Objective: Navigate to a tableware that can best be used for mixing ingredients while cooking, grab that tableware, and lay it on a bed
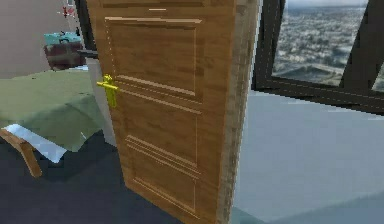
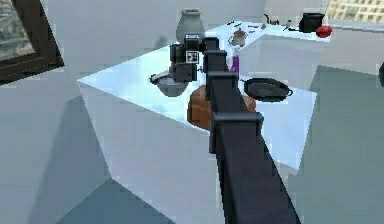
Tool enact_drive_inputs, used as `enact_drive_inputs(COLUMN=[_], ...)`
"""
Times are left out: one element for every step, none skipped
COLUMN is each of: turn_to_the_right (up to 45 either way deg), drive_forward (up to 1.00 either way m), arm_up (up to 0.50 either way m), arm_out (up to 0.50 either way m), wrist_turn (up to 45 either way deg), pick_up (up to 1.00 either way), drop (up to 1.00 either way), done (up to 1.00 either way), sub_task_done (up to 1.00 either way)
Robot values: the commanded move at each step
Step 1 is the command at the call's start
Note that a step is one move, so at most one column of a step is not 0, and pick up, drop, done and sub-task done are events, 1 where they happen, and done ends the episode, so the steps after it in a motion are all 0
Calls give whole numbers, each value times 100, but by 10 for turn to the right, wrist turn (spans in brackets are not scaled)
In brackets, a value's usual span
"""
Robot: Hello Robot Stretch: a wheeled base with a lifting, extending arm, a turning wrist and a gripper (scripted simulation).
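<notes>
A grey bowl (image 2: 170, 85) sits on the white counter (image 2: 120, 80) near its front corner in the arm side view. My arm stretches up over the counter, and the gripper (image 2: 179, 58) is just above the bowl in the picture. Whether it touches the bowl is unclear, and I cannot tell whether it holds anything. A bed (image 1: 45, 105) with a green cover lies at the forward view's left, beyond the door.
A wooden door (image 1: 175, 100) with a yellow handle (image 1: 108, 88) stands close ahead, with a dark-framed window (image 1: 320, 45) to its right. On the counter are a grey vase (image 2: 190, 22), a black pan (image 2: 268, 90), a brown object (image 2: 198, 108), a dark pot (image 2: 312, 20) and a red fruit (image 2: 323, 31).
</notes>
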Motion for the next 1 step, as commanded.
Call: enact_drive_inputs(turn_to_the_right=[0], drive_forward=[0], arm_up=[0], arm_out=[0], wrist_turn=[-450], pick_up=[0], drop=[0], done=[0], sub_task_done=[0])
